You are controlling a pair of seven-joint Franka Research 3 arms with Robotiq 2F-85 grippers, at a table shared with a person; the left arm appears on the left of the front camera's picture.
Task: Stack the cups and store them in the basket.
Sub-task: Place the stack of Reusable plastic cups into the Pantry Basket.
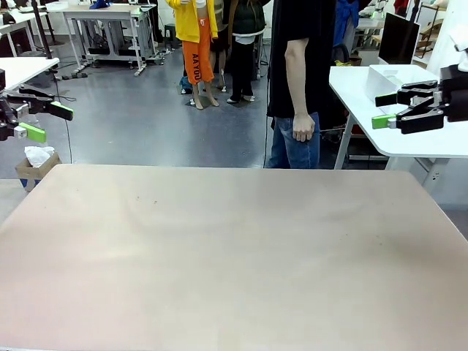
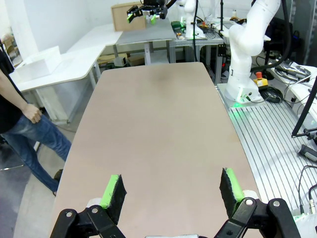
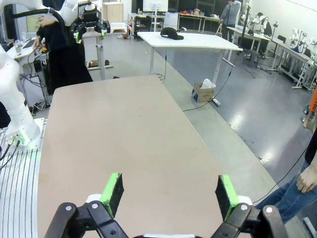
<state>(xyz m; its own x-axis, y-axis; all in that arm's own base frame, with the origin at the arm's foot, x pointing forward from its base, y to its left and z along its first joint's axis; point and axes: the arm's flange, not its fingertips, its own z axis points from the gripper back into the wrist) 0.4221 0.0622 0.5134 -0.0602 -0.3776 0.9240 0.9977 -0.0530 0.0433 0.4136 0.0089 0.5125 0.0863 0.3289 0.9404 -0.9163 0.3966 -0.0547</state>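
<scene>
Front view: looking across the bare tan table [image 1: 219,256] at a person [image 1: 300,58] standing at the far side, one hand [image 1: 301,128] hanging by the jeans. Finding the left gripper [image 1: 47,122] hovering at the picture's left edge, above and beyond the table's far left corner, jaws spread wide and holding nothing. Finding the right gripper [image 1: 382,110] hovering at the right edge, level with a white side table [image 1: 409,142] behind it, jaws likewise parted and gripping nothing. Noting a white box [image 1: 395,77] sitting on that side table and a small cardboard box [image 1: 36,164] standing on the floor at the left.

Left wrist view: looking along the tabletop [image 2: 158,124] past the left gripper [image 2: 173,191], green pads [image 2: 113,191] standing well apart with only table surface between them. Catching the right gripper [image 2: 145,12] far off past the table's other end, fingers splayed, and the person [image 2: 25,129] standing at the left side.

Right wrist view: looking down the table [image 3: 124,139] the opposite way, right gripper [image 3: 171,191] wide open, grasping nothing. Spotting the left gripper [image 3: 89,27] beyond the far end, also parted, and the person's hand [image 3: 307,178] at the right edge.

Not being able to tell where the cups or the basket are.
</scene>
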